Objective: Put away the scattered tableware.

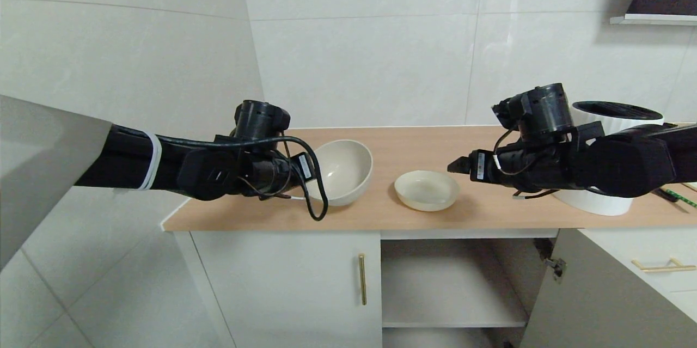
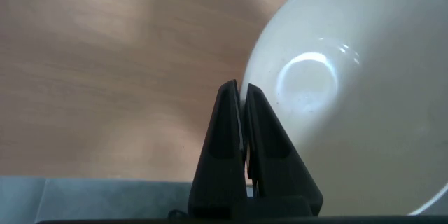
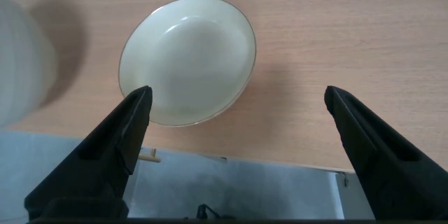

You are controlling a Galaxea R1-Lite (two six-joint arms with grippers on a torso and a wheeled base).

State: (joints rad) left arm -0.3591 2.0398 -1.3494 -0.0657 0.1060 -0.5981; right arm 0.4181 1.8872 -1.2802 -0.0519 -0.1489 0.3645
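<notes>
**Left gripper (image 2: 241, 108) clamped on a bowl rim, right gripper (image 3: 236, 92) spread wide**

My left gripper has its fingers pressed together on the rim of the big bowl (image 1: 344, 169). The bowl is tipped with its mouth toward that arm, near the left end and front edge of the counter (image 1: 490, 144). My right gripper hangs with its fingers far apart, holding nothing, just above the right side of the small bowl (image 1: 427, 190). That bowl sits flat, close to the front edge.

I see bare wood between the bowls, and a wide strip behind them up to the tiled wall. A white tub (image 1: 596, 202) stands to the right, under my right arm. Below the small bowl the cupboard (image 1: 446, 266) is open, its door (image 1: 593, 293) swung right.

I count two bowls, one tub, and one shut door (image 1: 283, 282) with one handle (image 1: 362, 278).
</notes>
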